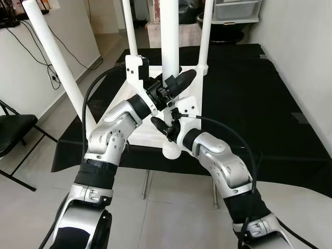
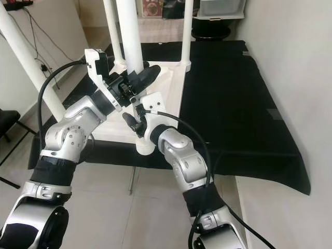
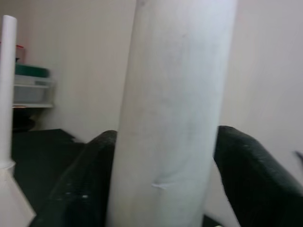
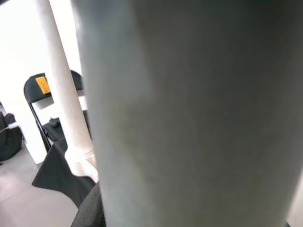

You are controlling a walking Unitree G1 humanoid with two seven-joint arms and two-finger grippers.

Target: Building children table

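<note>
Black mat (image 1: 249, 104) under tabletop (image 1: 155, 136), left hand (image 1: 174, 85) around leg (image 1: 169, 36).

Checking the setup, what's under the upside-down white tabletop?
A black cloth lies under the white tabletop. Whatever the cloth covers is hidden; only thin metal legs show beneath its near edge.
</note>
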